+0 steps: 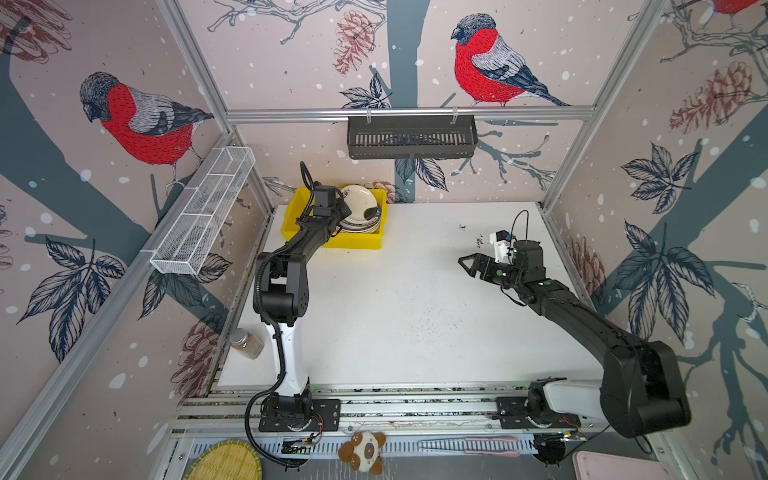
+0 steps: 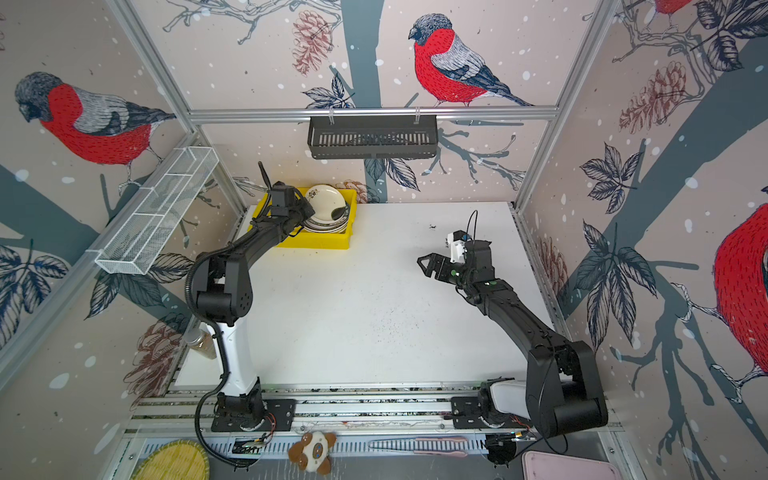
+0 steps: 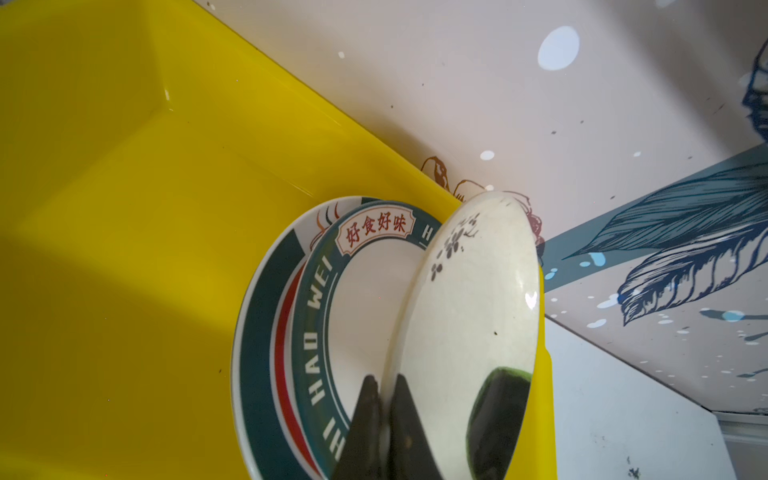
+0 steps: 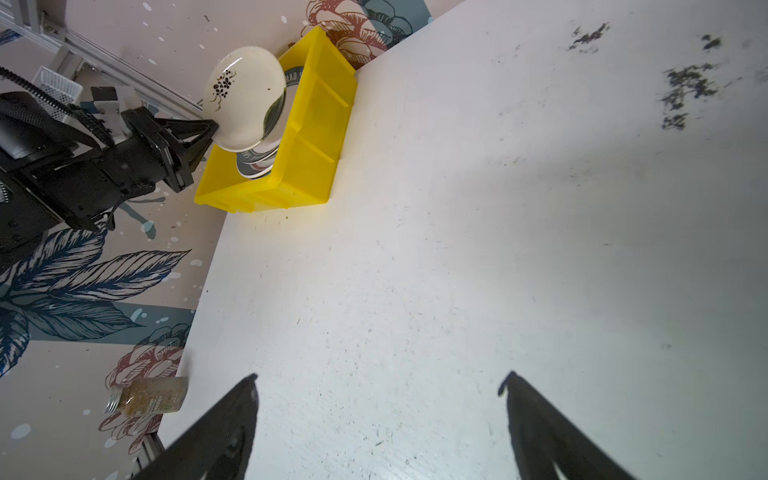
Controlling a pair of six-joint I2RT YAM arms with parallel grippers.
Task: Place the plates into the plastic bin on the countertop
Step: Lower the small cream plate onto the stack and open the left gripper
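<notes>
Your left gripper point(image 3: 384, 380) clamps the cream round plate point(image 3: 465, 311) by its rim over the yellow plastic bin point(image 3: 124, 208).
Probably stiff, slippery, fragile; your right gripper point(image 4: 378, 378) has jaws apart.

A bright yellow plastic bin point(image 1: 332, 244) stands at the far left corner of the white, dark-specked countertop point(image 1: 407, 316), close to the back wall. In its right half lies a stack of plates point(image 1: 362, 228). The green-rimmed plate point(image 3: 316, 324) on top is white, lettered "HAO WEI" with red Chinese characters. Above the stack hangs a cream plate point(image 1: 357, 203) with a small dark flower sprig and a dark green patch, steeply tilted, its rim pinched in the left gripper point(image 3: 385, 380).
</notes>
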